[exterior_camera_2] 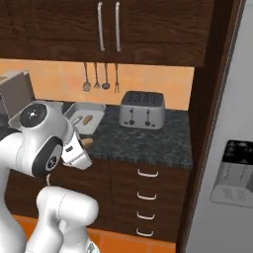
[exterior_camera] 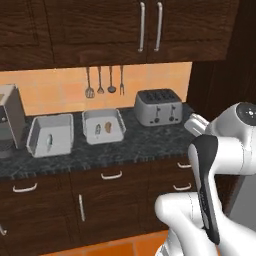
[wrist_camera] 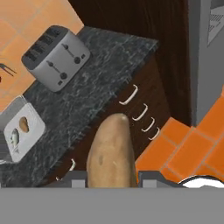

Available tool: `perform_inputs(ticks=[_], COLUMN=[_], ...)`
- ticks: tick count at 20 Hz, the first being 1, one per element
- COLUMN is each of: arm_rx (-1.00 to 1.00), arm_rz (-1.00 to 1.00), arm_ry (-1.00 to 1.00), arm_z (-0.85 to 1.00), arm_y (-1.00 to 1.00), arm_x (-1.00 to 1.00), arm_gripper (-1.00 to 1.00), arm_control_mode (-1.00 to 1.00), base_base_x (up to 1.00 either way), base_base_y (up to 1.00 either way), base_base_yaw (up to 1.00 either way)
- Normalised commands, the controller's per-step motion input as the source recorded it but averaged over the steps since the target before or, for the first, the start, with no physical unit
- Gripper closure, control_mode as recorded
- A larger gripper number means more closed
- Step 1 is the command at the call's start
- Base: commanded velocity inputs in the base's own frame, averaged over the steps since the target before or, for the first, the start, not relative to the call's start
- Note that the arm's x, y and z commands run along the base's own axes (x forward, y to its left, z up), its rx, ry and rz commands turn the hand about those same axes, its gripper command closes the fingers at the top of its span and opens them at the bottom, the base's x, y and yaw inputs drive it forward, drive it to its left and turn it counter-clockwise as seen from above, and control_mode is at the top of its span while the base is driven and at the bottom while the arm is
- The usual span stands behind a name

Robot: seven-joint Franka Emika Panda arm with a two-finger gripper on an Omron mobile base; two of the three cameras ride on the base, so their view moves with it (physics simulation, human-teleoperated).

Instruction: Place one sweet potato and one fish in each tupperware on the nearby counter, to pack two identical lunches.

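Sweet potato (wrist_camera: 111, 151) base is cut off at the hand view's bottom edge; finger contact is hidden. Coffee machine (exterior_camera: 10, 120) is cropped by the left edge. Item in the left tupperware (exterior_camera: 50, 135) is too small to be identified.

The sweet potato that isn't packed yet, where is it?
The sweet potato is held in the robot's hand, up in the air in front of the counter, to the right of the two tupperware boxes.
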Motion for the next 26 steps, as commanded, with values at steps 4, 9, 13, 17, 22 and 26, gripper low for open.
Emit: perform_inputs(ticks=[4,9,13,17,22,26], arm_rx=[0.00,0.00,0.00,0.00,-0.04,0.02], arm_rz=[0.00,0.00,0.00,0.00,0.00,0.06], arm_ry=[0.00,0.00,0.00,0.00,0.11,0.11], arm_z=[0.00,0.00,0.00,0.00,-0.54,-0.65], arm_y=[0.00,0.00,0.00,0.00,0.05,-0.40], arm_x=[0.00,0.00,0.00,0.00,0.37,0.73], arm_gripper=[1.00,1.00,1.00,1.00,1.00,1.00], arm_control_mode=[1.00,1.00,1.00,1.00,-1.00,-1.00], base_base_x=[0.41,0.72,0.71,0.40,0.09,0.00], base_base_y=[1.00,1.00,1.00,1.00,0.20,0.00], base_base_yaw=[0.00,0.00,0.00,0.00,0.01,0.00])
